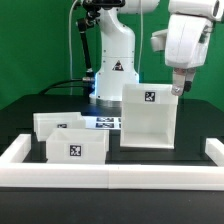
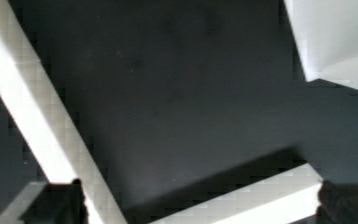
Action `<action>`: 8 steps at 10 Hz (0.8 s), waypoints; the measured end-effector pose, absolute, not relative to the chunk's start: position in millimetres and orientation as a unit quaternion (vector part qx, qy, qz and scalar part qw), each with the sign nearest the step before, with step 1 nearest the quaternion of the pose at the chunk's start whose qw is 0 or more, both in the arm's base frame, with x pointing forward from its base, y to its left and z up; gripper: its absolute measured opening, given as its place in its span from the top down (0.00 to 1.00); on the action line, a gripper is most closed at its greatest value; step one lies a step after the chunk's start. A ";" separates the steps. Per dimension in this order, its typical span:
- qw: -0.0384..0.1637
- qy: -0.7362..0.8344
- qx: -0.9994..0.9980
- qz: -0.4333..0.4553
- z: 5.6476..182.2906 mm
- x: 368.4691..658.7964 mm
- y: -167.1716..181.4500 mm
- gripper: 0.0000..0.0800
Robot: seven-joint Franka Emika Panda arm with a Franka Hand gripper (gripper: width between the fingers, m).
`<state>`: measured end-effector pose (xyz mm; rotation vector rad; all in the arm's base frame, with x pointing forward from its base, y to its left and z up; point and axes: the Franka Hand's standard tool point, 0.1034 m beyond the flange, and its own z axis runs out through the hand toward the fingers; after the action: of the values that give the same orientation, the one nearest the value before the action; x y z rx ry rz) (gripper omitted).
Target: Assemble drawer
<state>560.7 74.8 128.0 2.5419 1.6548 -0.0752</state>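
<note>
Gripper [image 1: 178, 90] hangs clear of the tall case [image 1: 148, 118], on the exterior view's right. The jaws are apart, and they're not touching the wall. The case stands upright off to the side of the jaws, tag facing the camera. Both low trays sit well away from the jaws, down toward the exterior view's left: the front tray [image 1: 77, 150] and, right behind it, the back tray [image 1: 55, 124]. The marker board [image 1: 104, 123] peeks out between trays and case. A white rail [image 1: 110, 176] runs along the black table [image 1: 30, 108].
</note>
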 end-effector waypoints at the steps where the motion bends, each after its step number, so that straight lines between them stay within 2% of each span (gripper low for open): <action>1: 0.059 0.552 0.832 -0.027 127.3 559.6 75.1 0.19; 8: 0.058 0.511 0.857 -0.028 127.9 556.4 72.7 0.19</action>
<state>556.4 72.7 127.9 2.5982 1.5472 -0.0852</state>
